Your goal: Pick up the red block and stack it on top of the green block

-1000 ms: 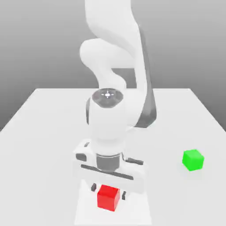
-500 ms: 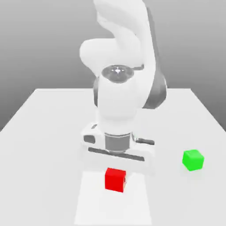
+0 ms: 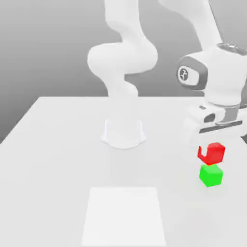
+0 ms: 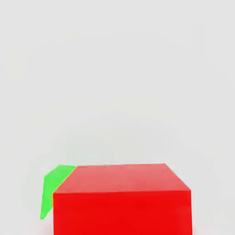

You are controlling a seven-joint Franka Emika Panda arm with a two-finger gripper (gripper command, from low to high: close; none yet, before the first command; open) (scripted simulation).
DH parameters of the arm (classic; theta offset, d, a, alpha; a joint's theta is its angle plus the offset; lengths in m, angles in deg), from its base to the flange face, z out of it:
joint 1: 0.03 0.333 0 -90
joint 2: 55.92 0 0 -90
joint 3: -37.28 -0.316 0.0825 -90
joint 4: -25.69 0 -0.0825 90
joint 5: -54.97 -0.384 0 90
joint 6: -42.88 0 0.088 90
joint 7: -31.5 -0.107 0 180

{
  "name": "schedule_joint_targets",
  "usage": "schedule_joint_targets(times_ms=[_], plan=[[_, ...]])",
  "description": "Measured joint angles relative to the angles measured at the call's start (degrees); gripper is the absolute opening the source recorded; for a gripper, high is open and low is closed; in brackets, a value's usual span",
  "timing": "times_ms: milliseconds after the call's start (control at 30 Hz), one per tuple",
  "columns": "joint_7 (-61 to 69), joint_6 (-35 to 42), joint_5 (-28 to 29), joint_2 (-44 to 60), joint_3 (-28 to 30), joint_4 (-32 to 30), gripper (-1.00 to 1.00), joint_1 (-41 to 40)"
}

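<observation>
The red block [image 3: 213,153] hangs in the air under my gripper [image 3: 211,147], which is shut on it at the exterior view's right. Just below it, the green block [image 3: 211,175] rests on the white table [image 3: 58,144]. The red block sits slightly tilted, close over the green one, with a thin gap or bare contact that I cannot tell apart. In the hand view, the red block [image 4: 121,202] lies close to the camera and a sliver of the green block [image 4: 53,189] peeks out beside it.
The arm's white base [image 3: 123,133] stands at the middle of the table. A paler rectangular patch [image 3: 124,214] lies on the table surface near the front edge. The arm's wrist and hand [image 3: 219,84] tower over the two blocks.
The gripper closed on the red block at the front of the table, lifted it, and carried it to the exterior view's right, over the green block.
</observation>
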Motion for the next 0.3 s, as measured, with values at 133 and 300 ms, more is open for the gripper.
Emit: schedule_joint_targets(times_ms=[133,300], plan=[[-4.85,-6.59,6.73,7.07,0.15,0.07,-1.0,-0.34],[-9.45,-11.39,13.19,12.51,2.84,0.32,1.0,1.01]])
